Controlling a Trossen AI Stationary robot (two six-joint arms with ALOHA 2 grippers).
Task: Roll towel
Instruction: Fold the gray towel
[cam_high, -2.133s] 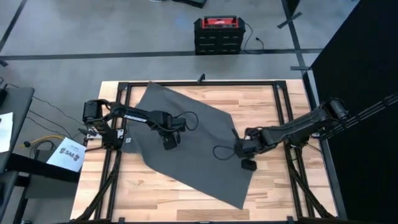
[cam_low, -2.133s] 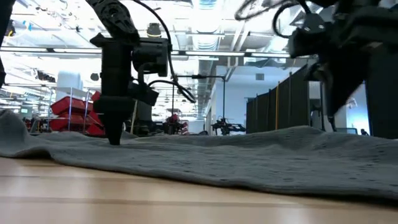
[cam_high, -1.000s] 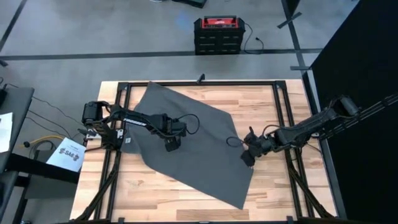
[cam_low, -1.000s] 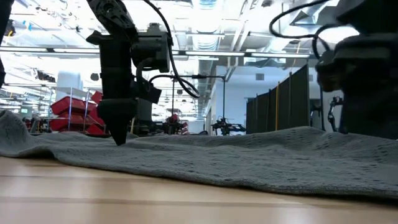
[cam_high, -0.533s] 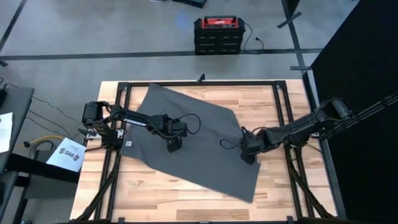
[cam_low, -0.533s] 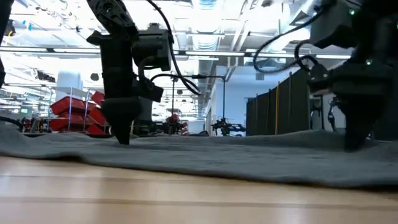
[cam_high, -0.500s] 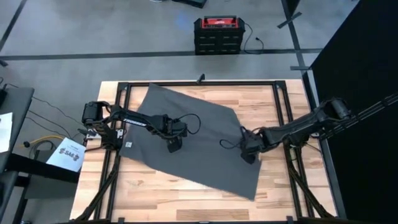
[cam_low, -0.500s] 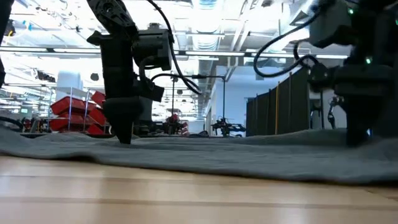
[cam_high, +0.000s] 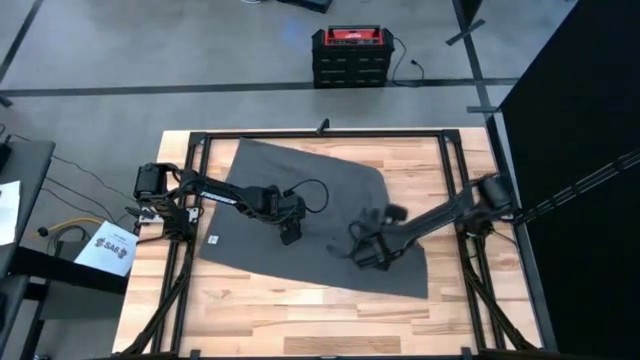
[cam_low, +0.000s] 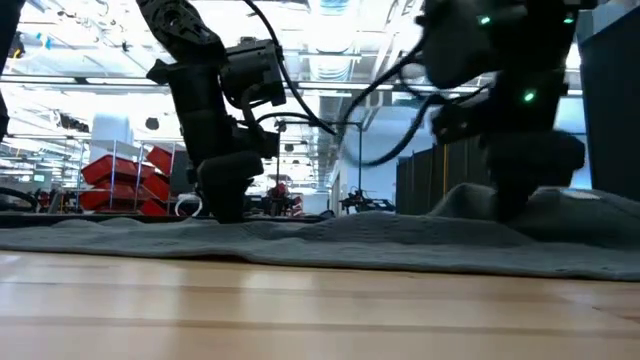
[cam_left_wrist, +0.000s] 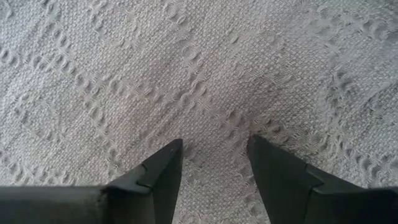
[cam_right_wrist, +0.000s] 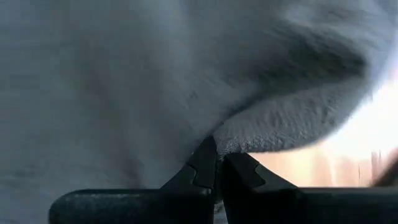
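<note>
On the desk (cam_high: 300, 305), my right pincer (cam_high: 366, 254) pinches the plain dark grey soft towel (cam_high: 250, 175), left pincer (cam_high: 290, 236) gaping, pressing; next, I judge, fold the edge inward.

I'm seeing bare table (cam_high: 300, 310) lying open along the near edge. Both arms are crowding the towel (cam_high: 250, 170) middle.

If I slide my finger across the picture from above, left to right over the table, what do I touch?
Table frame → towel → left end effector → right end effector pinching the towel → right arm's base.
</note>
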